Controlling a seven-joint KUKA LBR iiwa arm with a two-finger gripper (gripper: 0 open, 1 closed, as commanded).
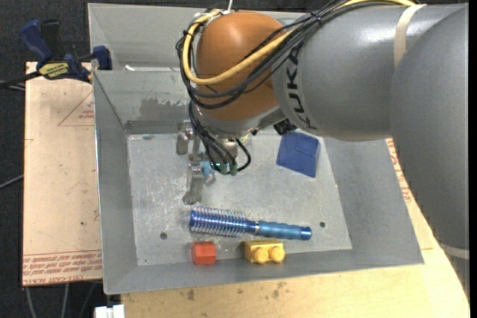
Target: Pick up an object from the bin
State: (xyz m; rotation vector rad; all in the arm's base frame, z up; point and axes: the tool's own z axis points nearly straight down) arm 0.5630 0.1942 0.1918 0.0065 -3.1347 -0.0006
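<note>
The grey metal bin [112, 160] is seen with its sloped left wall bare and its flat floor scuffed and worn. Left of the floor's middle the gripper [193, 191] is lowered, with its slim metal tip pointed down at a bare patch of floor. Whether the jaws are spread or pressed together cannot be told, as they are viewed from above and partly covered by the wrist.

Near the front wall, just right of the gripper's line, a small orange-red block [204, 253] is laid flat on the floor. The thing nearest the gripper is the blue hairbrush [250, 226]. It is laid lengthwise along the front part of the floor, with its ribbed, bristled head to the left and its smooth round handle to the right. The head is placed just in front of the gripper's tip, close to it, though contact between them cannot be made out. A yellow toy brick [263, 252] with studs on its side is set just in front of the brush's handle, beside the orange-red block but apart from it.

Further right and towards the back, a blue block [298, 153] is rested on the floor, well apart from the brush.

Above the gripper the wrist is capped by a rounded orange cover [235, 67], over which yellow and black cables [328, 11] are looped. The thick grey arm [373, 71] is extended in from the right.
</note>
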